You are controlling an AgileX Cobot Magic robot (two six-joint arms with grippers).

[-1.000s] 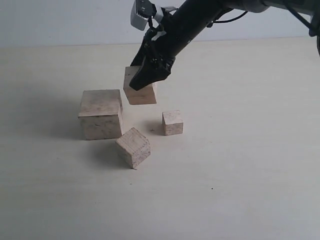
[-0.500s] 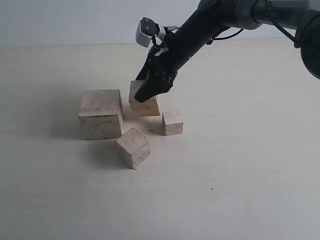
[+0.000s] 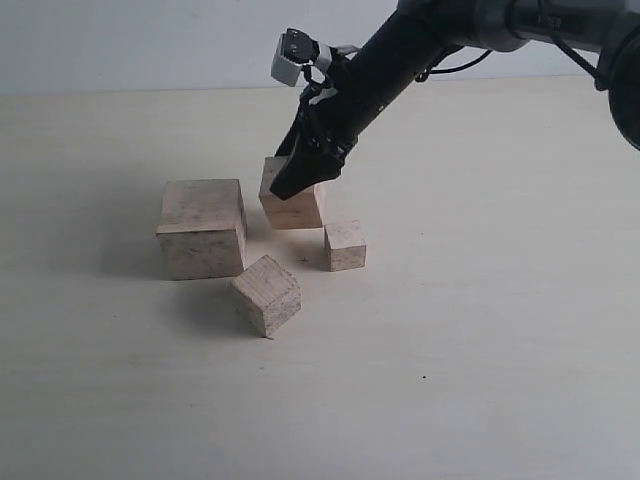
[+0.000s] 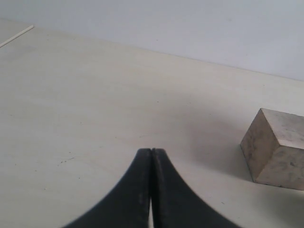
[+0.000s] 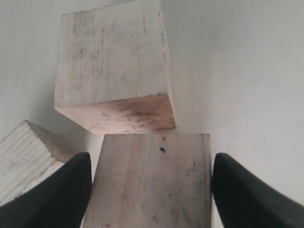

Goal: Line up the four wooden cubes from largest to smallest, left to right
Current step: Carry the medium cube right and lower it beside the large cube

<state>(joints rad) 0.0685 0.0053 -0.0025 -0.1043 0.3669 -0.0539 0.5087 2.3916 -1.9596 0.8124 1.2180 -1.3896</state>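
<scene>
Four wooden cubes show in the exterior view. The largest cube (image 3: pixel 201 228) (image 5: pixel 113 64) stands at the left. Just right of it, my right gripper (image 3: pixel 291 186) (image 5: pixel 151 159) is shut on the second-largest cube (image 3: pixel 293 206) (image 5: pixel 152 183), one finger on each side. That cube is low at the table, slightly tilted; I cannot tell whether it touches. The smallest cube (image 3: pixel 345 246) stands right of it. A mid-sized cube (image 3: pixel 266 294) (image 5: pixel 26 159) lies turned at an angle in front. My left gripper (image 4: pixel 151 150) is shut and holds nothing, with a cube (image 4: pixel 275 148) off to one side.
The pale table (image 3: pixel 480 330) runs wide to the right and front of the cubes. The black right arm (image 3: pixel 400 55) slants down from the upper right over the table's back. A light wall (image 3: pixel 120 40) stands behind.
The right gripper has come down with the second-largest cube, from hanging higher above the table to low down beside the largest cube. The other cubes have not moved.
</scene>
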